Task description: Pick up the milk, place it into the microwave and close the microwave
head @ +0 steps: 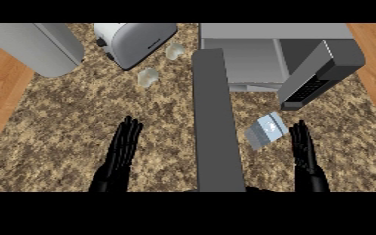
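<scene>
The milk (266,130) is a small grey-blue carton lying on the speckled counter, right of the microwave's open door (217,124). That door swings out toward me as a long grey slab. Behind it the microwave (279,55) shows its grey cavity and a dark control panel (317,74). My right hand (305,154) is open, fingers straight, just right of the carton and apart from it. Left of the door, my left hand (121,154) is open too, resting over the counter.
A silver toaster (136,42) stands at the back left, with a large grey appliance (37,47) at the far left. Two small glass pieces (149,76) lie near the toaster. Wooden floor shows past the counter's left and right edges.
</scene>
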Controlling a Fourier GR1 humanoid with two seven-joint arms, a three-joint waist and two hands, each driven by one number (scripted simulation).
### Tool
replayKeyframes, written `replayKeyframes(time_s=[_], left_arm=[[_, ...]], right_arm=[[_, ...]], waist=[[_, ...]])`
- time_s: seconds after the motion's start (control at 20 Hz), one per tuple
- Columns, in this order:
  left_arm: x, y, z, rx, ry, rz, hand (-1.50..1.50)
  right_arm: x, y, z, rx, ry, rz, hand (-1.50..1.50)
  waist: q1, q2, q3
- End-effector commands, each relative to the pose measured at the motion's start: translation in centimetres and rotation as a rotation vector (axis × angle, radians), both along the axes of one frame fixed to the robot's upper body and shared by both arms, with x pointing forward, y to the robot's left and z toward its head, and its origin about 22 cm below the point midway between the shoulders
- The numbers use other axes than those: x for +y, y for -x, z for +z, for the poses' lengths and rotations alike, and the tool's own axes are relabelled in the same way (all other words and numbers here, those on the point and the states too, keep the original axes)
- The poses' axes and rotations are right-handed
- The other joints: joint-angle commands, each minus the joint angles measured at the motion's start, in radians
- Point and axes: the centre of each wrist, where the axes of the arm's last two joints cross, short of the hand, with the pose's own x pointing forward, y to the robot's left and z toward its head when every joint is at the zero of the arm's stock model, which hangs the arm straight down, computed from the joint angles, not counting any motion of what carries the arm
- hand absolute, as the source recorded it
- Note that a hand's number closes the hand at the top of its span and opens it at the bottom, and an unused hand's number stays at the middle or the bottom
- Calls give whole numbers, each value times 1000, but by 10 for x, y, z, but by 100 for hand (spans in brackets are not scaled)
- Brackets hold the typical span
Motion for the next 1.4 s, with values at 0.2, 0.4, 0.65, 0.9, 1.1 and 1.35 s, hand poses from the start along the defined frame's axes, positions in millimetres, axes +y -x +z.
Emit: replayKeyframes(time_s=[0.2, 0.4, 0.65, 0.9, 1.1, 1.35], left_arm=[[32, 9, -3, 24, 9, -17, -150], [64, 2, 5, 14, 22, -14, -150], [59, 23, -14, 24, 17, -7, -150], [60, 12, -3, 37, -3, -8, -150], [71, 13, -10, 20, 16, -7, -150], [76, 23, -11, 40, 11, 5, -150]], right_arm=[[-30, -26, -32, 20, 49, -62, -150], [-26, -50, -30, 19, 64, -76, -150], [-32, -65, -78, 27, 89, -111, -150], [-31, -103, -71, 15, 100, -139, 150], [-47, -84, -96, -5, 114, -197, 150], [-55, -79, -106, 27, 213, -176, 150]], waist=[[2, 0, 0], [2, 1, 0], [8, 1, 1], [9, 2, 1], [8, 2, 1], [9, 1, 1]])
